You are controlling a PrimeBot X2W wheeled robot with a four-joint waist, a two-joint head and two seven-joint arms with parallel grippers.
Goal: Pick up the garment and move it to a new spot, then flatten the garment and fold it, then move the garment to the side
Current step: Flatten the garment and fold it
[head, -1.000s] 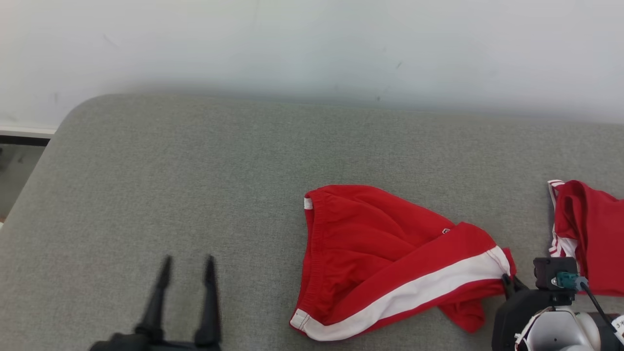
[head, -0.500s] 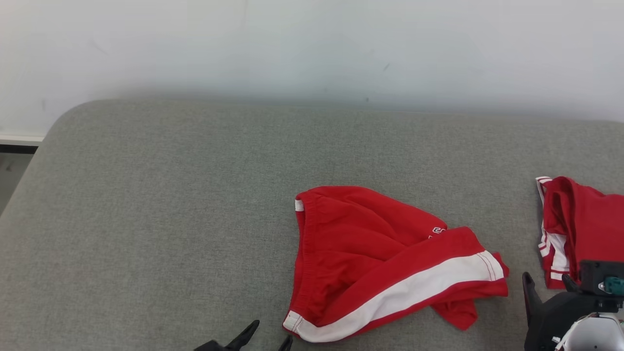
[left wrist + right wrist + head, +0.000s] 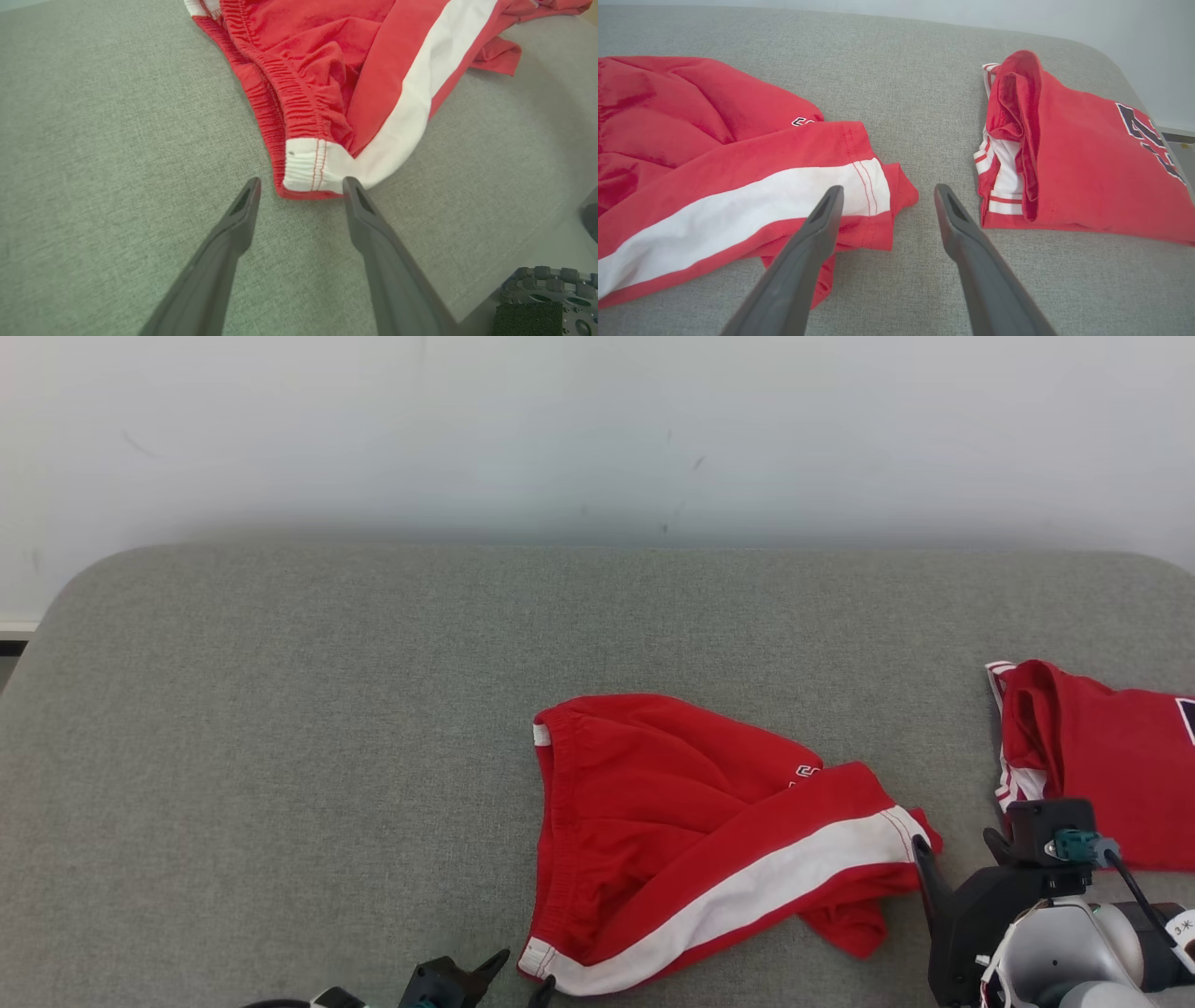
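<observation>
Grey woven cushion (image 3: 280, 709) held the crumpled red white-striped shorts (image 3: 653, 803) right of centre; we kept our left gripper (image 3: 301, 181) wide at their near waistband corner and had opened our right gripper (image 3: 888, 188) wide, empty.

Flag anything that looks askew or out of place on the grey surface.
The red shorts lie rumpled, not flat: the white-striped leg is folded diagonally over the body, and a loose flap pokes out beneath it. The red jersey to their right sits neatly folded. Nothing looks spilled or damaged.
</observation>
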